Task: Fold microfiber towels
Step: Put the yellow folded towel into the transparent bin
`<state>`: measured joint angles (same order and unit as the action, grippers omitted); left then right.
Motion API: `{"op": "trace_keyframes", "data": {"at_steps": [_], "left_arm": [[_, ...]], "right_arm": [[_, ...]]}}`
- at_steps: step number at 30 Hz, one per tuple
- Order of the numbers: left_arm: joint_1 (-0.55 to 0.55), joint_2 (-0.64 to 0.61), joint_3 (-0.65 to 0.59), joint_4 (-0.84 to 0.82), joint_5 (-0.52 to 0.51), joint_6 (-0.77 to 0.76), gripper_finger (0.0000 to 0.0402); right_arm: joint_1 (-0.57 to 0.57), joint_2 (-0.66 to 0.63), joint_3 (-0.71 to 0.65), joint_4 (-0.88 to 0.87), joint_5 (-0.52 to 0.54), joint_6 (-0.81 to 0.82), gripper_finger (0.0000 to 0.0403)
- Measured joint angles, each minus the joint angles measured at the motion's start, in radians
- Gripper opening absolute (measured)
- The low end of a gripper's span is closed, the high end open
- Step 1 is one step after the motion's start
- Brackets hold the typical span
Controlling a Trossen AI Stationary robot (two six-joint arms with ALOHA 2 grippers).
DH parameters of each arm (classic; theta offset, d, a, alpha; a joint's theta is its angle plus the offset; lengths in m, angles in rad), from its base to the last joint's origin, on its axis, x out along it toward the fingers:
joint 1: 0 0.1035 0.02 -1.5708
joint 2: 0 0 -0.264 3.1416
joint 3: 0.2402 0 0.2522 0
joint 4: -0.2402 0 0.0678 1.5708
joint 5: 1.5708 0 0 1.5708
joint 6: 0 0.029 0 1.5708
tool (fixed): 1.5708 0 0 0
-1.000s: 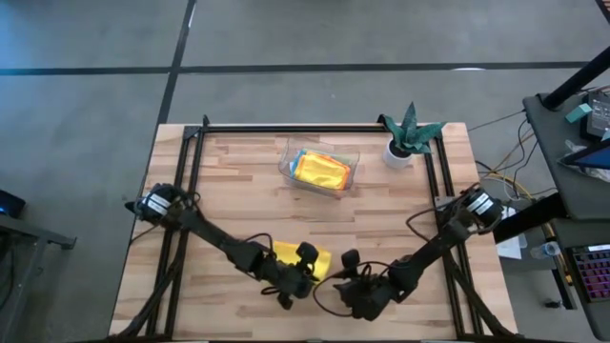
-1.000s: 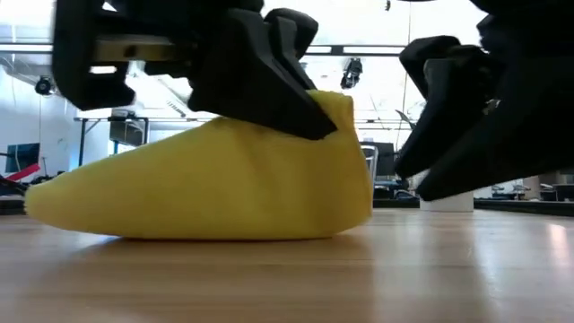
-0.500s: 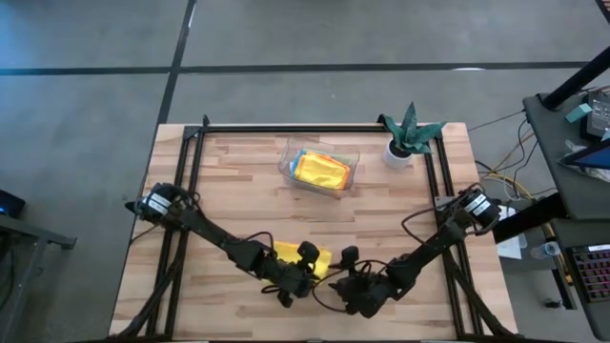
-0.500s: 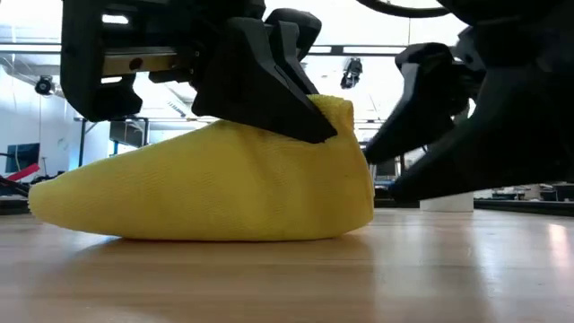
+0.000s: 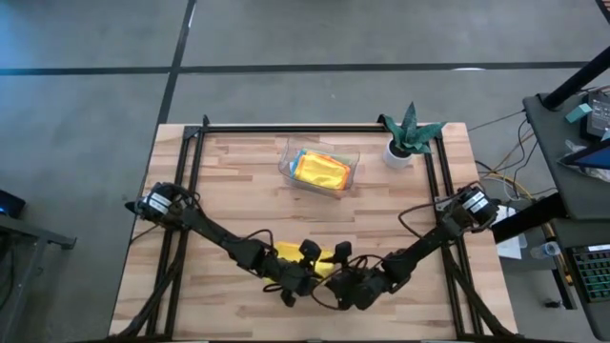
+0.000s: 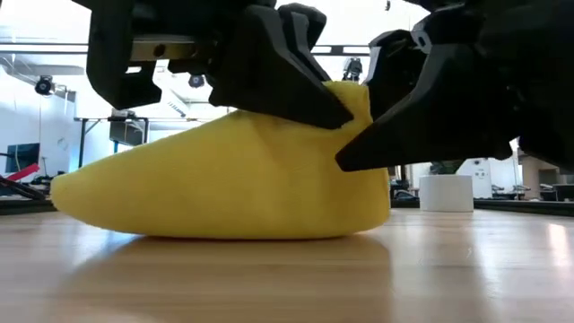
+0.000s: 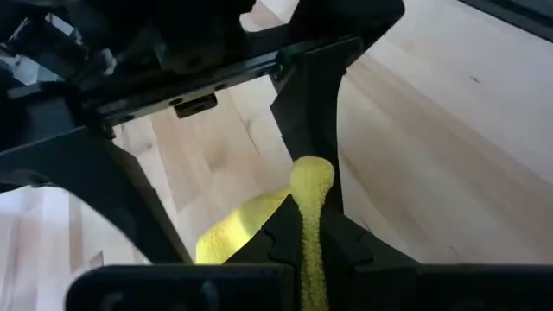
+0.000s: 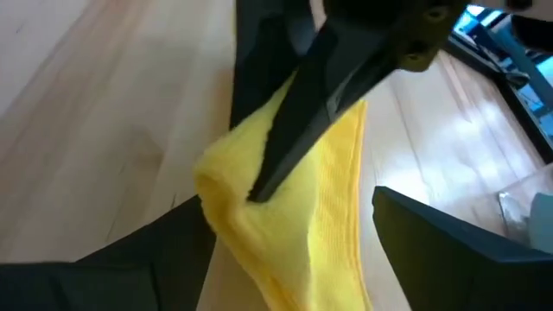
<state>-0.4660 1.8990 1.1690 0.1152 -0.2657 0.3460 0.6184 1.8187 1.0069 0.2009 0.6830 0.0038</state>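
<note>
Left gripper [image 6: 336, 112]: pinching yellow towel's [image 6: 224, 188] raised corner.
Right gripper [image 8: 285, 250]: fingers spread, straddling that same corner, touching close.

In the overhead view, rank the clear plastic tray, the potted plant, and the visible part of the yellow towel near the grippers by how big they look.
1. Clear plastic tray, largest.
2. Potted plant.
3. Yellow towel, smallest as seen, though the arms cover much of it, so its true size is unsure.

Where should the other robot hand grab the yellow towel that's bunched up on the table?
Probably the raised peak of the yellow towel, beside where the left gripper pinches it shut. The right gripper, jaws open, comes from the opposite side. There the folded cloth stands clear of the table; elsewhere it lies flat.
</note>
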Motion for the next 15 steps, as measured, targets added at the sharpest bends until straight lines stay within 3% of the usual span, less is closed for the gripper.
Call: {"op": "trace_keyframes", "data": {"at_steps": [5, 11, 15], "left_arm": [[0.0, 0.0, 0.0, 0.025, 0.0, -0.002, 0.0], [0.001, 0.0, 0.0, 0.038, -0.001, -0.003, 0.0], [0.002, -0.005, 0.0, 0.021, -0.059, -0.103, 0.0004]], "right_arm": [[-0.015, 0.0, 0.0, -0.002, -0.002, -0.035, 0.0237], [-0.014, 0.0, 0.0, -0.001, -0.011, -0.047, 0.0104], [-0.014, 0.0, 0.0, -0.012, -0.009, 0.002, 0.0021]]}}
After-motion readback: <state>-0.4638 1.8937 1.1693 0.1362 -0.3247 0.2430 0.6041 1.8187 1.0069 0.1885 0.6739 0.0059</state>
